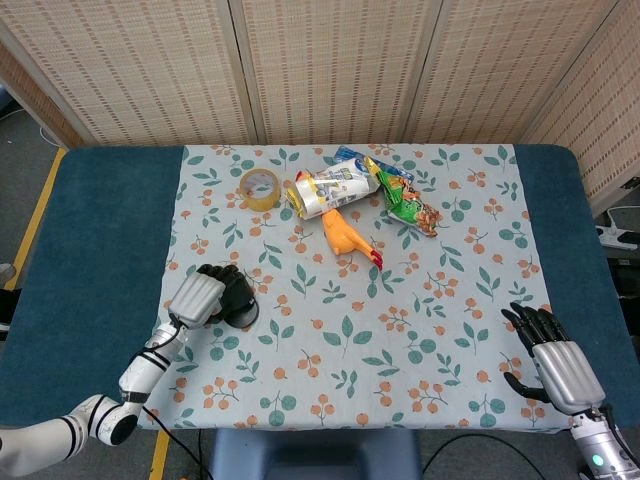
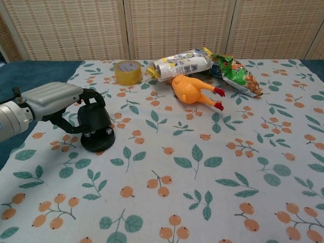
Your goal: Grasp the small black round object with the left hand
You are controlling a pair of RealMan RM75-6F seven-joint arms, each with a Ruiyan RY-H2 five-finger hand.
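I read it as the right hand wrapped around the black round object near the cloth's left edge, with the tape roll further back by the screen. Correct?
Not quite: it is the left hand whose fingers curl around the black round object, as the chest view shows. The right hand lies apart at the table's near right corner, holding nothing. The tape roll does sit further back.

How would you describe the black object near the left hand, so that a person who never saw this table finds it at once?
Start at the floral tablecloth and go to its left edge, away from the pile at the far side. There the left hand curls around the black object. It is the only dark thing on the cloth: a rounded body on a round, flat base, standing alone.
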